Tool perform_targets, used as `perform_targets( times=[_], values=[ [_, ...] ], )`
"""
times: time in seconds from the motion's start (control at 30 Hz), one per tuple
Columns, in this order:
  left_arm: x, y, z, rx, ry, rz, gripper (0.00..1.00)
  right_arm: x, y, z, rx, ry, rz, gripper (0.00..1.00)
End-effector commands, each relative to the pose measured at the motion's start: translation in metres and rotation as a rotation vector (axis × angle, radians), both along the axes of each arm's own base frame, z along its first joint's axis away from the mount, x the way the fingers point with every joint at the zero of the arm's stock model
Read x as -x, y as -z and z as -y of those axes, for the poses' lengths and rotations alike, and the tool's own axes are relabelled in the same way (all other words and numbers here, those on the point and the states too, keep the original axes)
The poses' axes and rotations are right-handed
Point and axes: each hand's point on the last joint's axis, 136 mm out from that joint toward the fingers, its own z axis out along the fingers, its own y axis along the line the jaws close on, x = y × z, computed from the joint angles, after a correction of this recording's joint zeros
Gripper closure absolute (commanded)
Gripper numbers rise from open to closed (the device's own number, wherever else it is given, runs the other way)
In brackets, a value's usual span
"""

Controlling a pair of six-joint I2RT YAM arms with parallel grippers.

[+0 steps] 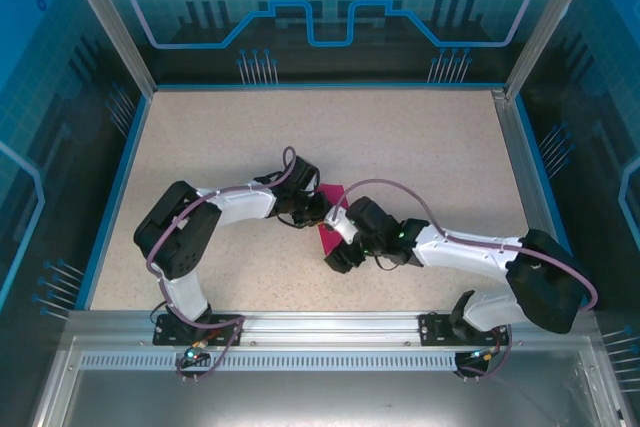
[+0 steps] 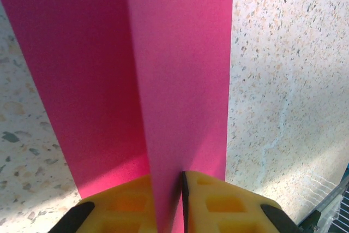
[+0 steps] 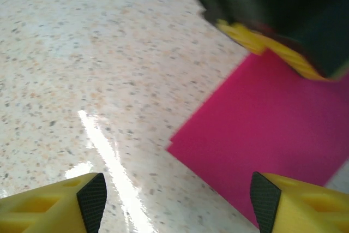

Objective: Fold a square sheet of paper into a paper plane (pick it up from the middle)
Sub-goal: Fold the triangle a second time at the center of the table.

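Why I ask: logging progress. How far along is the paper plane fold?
Done: the pink paper has a lengthwise crease, one flap standing up. In hand: the left end effector pinches that raised fold; the right end effector hangs open at the sheet's corner. Left: nose and wing folds; the sheet is broad, not a dart.

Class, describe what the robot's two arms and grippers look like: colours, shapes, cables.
The left arm and right arm have white links, bulky black joints and a purplish cable looping alongside. The left gripper and right gripper have blocky yellow fingers with black tips.
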Motion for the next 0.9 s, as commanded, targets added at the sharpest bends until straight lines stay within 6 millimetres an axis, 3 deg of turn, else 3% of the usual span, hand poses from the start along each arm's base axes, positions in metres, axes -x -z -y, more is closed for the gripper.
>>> perform_targets(
  times=[0.0, 0.1, 0.23, 0.37, 0.87],
  values=[
    [-0.001, -0.006, 0.004, -0.001, 0.005, -0.013, 0.83, 0.0, 0.002, -0.015, 0.023, -0.045, 0.114, 0.25],
    [-0.002, -0.007, 0.006, 0.003, 0.007, -0.012, 0.83, -0.001, 0.01, -0.022, 0.066, -0.034, 0.15, 0.26],
    [-0.001, -0.007, 0.005, 0.002, 0.008, -0.015, 0.82, -0.011, 0.018, -0.018, 0.112, 0.026, 0.205, 0.31],
    [0.0, -0.006, 0.005, 0.001, 0.011, -0.017, 0.82, -0.014, 0.012, -0.016, 0.089, 0.05, 0.229, 0.39],
    [-0.005, -0.013, 0.007, 0.002, 0.012, 0.001, 0.81, -0.025, 0.008, -0.004, 0.077, 0.134, 0.217, 0.78]
  ],
)
